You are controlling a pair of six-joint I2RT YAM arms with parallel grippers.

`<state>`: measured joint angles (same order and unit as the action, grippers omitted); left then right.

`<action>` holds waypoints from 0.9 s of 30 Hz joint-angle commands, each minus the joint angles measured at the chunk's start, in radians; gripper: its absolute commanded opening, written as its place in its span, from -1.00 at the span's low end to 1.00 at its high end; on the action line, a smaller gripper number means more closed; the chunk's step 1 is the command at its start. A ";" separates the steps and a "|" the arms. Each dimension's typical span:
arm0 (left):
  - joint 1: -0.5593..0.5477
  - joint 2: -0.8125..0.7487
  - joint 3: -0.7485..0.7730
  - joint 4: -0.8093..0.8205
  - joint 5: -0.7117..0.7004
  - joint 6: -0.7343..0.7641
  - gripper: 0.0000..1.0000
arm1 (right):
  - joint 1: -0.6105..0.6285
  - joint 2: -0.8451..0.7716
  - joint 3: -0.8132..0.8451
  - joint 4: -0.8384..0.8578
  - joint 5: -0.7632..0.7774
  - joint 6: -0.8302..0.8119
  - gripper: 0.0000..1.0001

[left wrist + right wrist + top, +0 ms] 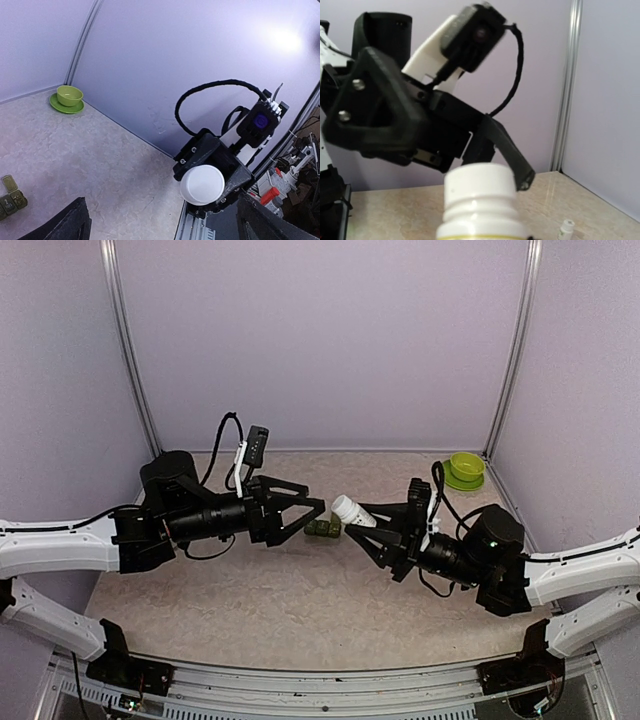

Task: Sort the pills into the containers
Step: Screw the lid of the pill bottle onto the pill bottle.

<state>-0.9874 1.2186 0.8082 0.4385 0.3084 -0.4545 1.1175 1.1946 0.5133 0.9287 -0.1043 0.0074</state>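
Left gripper point(308, 516): jaws spread wide, holding nothing, hovering just left of the containers point(322, 528), which sit on the table. Right gripper point(370, 523), just right of the containers, pinches a white bottle point(351, 509) held sideways, its top towards the left fingers. Bowl point(465, 470) stands well right of the containers, at the back.

My reading: the cap looks on, so opening the bottle is the step in hand. I'd centre the left jaws on the cap before closing, hold the right pinch firm, twist without pulling, and keep the mouth level so no pills spill past the compartments.
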 commanded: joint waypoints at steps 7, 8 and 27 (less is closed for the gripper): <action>0.010 0.079 0.111 -0.177 -0.069 -0.177 0.98 | 0.015 0.032 0.038 -0.062 0.144 -0.082 -0.46; 0.010 0.083 0.097 -0.142 -0.051 -0.199 0.97 | 0.015 0.040 0.047 -0.071 0.160 -0.086 -0.46; -0.022 0.105 0.078 0.019 -0.004 -0.238 0.97 | 0.030 0.163 0.143 -0.103 0.249 -0.093 -0.47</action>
<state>-1.0004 1.3224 0.8963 0.4103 0.2878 -0.6949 1.1374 1.3357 0.6186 0.8253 0.1257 -0.0814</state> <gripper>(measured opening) 0.987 0.325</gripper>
